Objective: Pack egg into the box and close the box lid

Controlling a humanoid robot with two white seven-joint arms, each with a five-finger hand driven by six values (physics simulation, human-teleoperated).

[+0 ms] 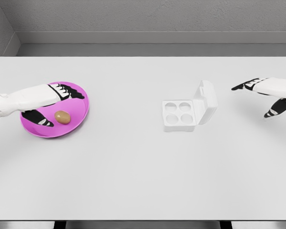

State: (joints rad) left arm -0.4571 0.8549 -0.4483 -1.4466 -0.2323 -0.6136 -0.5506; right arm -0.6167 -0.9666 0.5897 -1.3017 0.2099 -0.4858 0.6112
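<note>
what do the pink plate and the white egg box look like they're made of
Pink plate: likely glossy plastic or glazed ceramic, going by its uniform magenta and soft sheen at the rim. Egg box: looks like matte white foam or moulded pulp, with thick rounded walls, four cups and no shine. As simulator renders, both are guesses.

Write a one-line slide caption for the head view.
Left hand open over egg on pink plate; egg box open.

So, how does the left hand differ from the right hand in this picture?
The left hand hovers over the pink plate, thumb and fingers spread around the egg; the right hand hangs over bare table, right of the open box. The left is near its target; the right is apart from the box. Both are open and hold nothing.
</note>
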